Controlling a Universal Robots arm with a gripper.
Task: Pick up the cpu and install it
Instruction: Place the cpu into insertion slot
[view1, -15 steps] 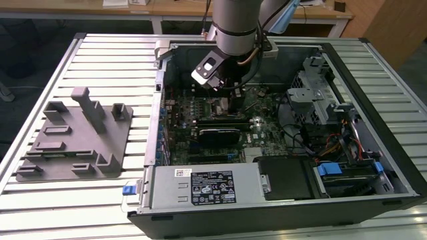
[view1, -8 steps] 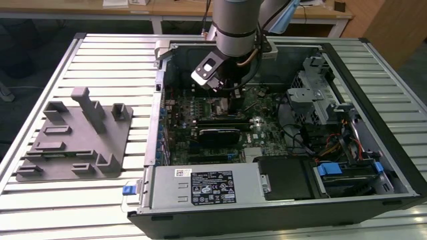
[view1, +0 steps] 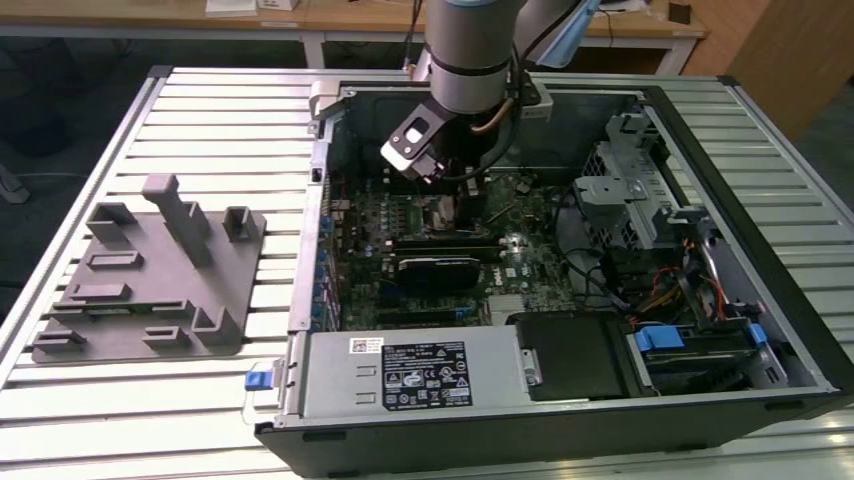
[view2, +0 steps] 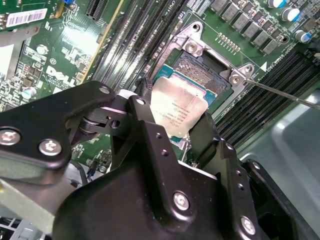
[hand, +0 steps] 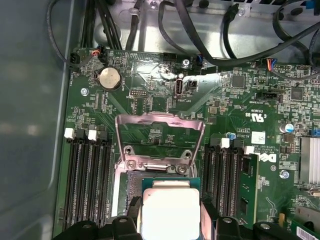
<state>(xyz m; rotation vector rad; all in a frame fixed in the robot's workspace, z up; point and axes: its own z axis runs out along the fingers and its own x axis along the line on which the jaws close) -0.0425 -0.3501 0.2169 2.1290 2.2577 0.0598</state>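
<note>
Your cpu (view2: 181, 105) sits pinched between the gripper's (view2: 176, 120) fingers (view2: 147, 122), tilted just above the open socket (view2: 201, 67) on the motherboard (hand: 150, 100), whose load plate (hand: 160, 118) stands swung up. The pickup looks done. The chip doesn't look seated yet, and the plate isn't closed.

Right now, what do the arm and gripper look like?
The arm is a silver-grey cylinder with a black ring and pale blue trim. A cable loops by the wrist. The gripper is matte black, with blocky fingers, silver screws and small holes.
</note>
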